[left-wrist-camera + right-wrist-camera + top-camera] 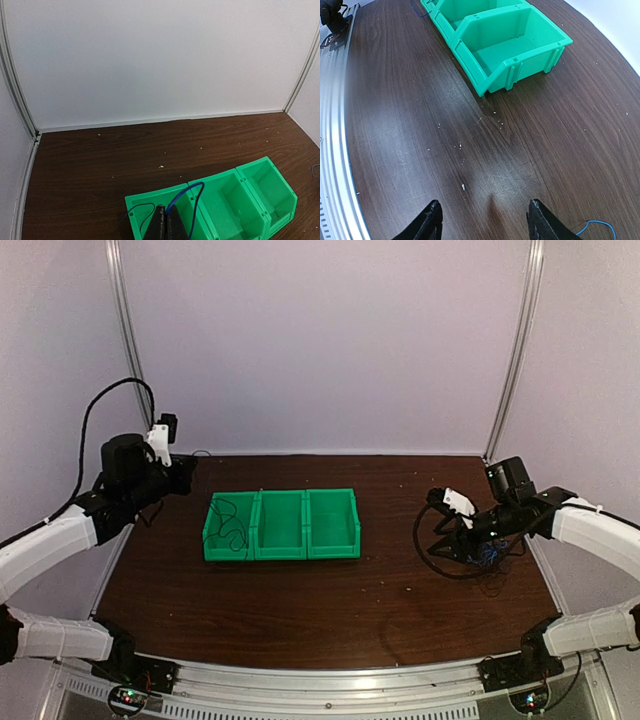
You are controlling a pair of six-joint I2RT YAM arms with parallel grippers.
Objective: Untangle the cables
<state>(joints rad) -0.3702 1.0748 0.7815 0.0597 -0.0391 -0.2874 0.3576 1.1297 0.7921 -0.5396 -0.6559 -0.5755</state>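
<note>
Right of the green bins (282, 525), toward the near side of the bench (320, 610), a small bunch of cables (487, 558) (blue strands among black ones) lies on the wood. Just beside that bunch, on the side toward the bins, the right gripper (485, 202) hovers over bare wood with its fingers spread wide apart and nothing between them. Inside the bins' leftmost compartment curls a thin black cable (228, 522). Beyond the bins' far-left corner, the left gripper (166, 212) has its fingers pressed together on a blue cable (186, 197), which loops up over that compartment, a black strand (136, 210) trailing beside it.
</note>
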